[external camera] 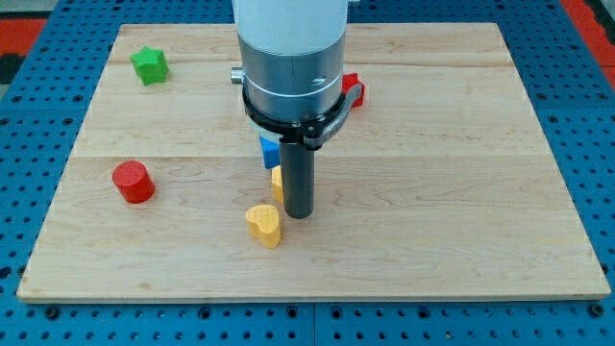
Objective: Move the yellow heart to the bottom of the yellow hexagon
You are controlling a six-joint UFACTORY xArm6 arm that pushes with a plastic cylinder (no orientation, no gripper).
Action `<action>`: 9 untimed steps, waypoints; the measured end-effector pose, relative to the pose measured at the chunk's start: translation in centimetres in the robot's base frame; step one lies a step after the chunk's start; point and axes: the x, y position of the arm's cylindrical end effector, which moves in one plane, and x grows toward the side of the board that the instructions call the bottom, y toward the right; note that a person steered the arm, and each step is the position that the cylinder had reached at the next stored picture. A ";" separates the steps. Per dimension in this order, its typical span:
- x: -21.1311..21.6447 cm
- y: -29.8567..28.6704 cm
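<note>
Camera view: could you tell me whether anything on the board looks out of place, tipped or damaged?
Nothing stands out. The yellow heart lies flat just left of and below my tip; the yellow hexagon is mostly hidden behind the rod.

Green star block (pixel 150 64) sits up in the counter's (pixel 461 192) top-left corner. Red cylinder (pixel 133 182) is over on the left side. A blue block (pixel 269 151) and another red block (pixel 353 88) peek out, mostly hidden.
</note>
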 end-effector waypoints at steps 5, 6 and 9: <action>6.9 -8.4; 4.9 -7.4; 2.8 -7.2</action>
